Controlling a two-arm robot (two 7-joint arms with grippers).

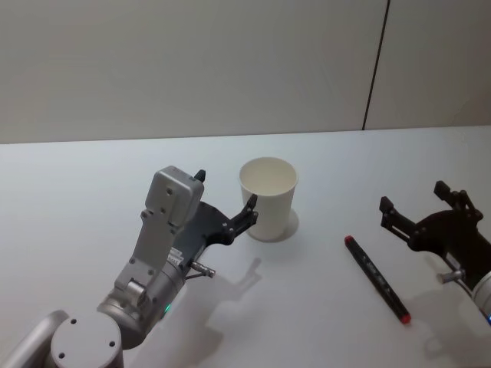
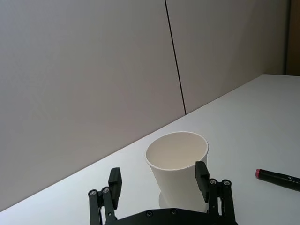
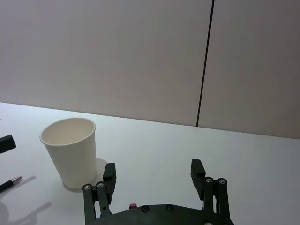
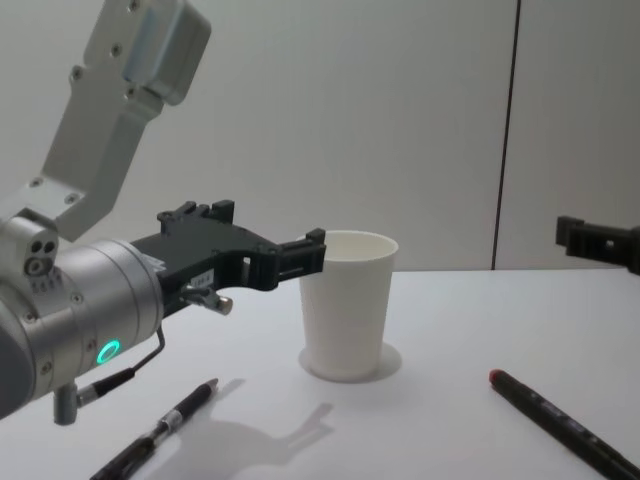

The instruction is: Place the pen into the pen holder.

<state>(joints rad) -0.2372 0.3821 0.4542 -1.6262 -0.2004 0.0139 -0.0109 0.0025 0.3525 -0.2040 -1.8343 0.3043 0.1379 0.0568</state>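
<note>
The pen holder (image 1: 268, 198) is a white paper cup standing upright mid-table, empty inside. A black pen with red ends (image 1: 376, 278) lies flat to its right (image 4: 560, 425). A second, black pen with a silver tip (image 4: 160, 430) lies below my left arm. My left gripper (image 1: 226, 190) hovers open and empty just left of the cup; the cup (image 2: 177, 171) stands just ahead of its fingers (image 2: 201, 174). My right gripper (image 1: 414, 197) is open and empty, above the table to the right of the red-ended pen, apart from it.
The white table (image 1: 92, 192) ends at a pale wall (image 1: 192, 69) with a dark vertical seam (image 1: 376, 65). My left arm's body (image 4: 70, 320) looms large over the near left of the table.
</note>
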